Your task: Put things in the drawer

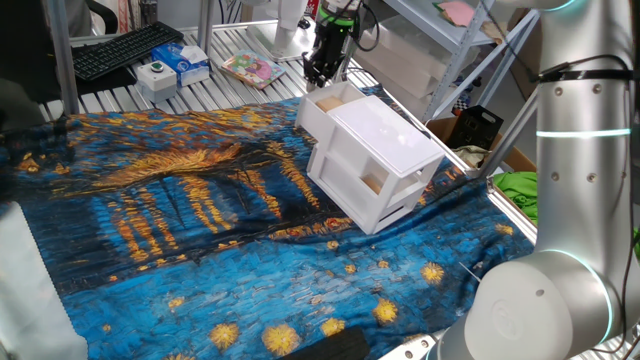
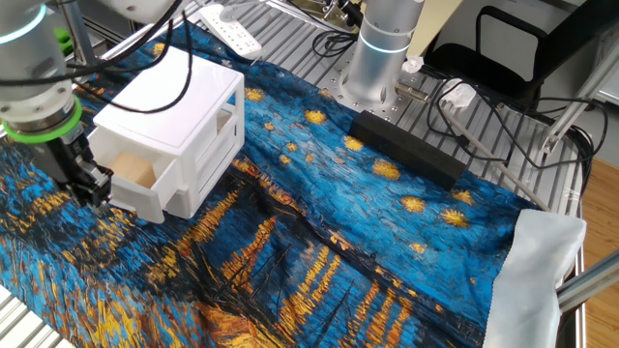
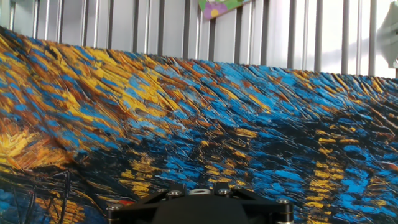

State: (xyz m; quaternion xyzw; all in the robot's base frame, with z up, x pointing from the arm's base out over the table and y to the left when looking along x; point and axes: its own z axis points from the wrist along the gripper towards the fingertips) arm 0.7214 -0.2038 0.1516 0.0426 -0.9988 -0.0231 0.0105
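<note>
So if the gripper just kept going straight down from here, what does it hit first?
Probably the painted cloth. The gripper points down just in front of the open upper drawer, and the hand view shows only cloth ahead. Depth is uncertain; it could clip the drawer's front edge.

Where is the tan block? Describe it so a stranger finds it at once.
Start at the white cabinet on the blue and gold cloth. Its upper drawer is pulled out, and the tan block sits inside: a plain tan cube among white plastic.
</note>
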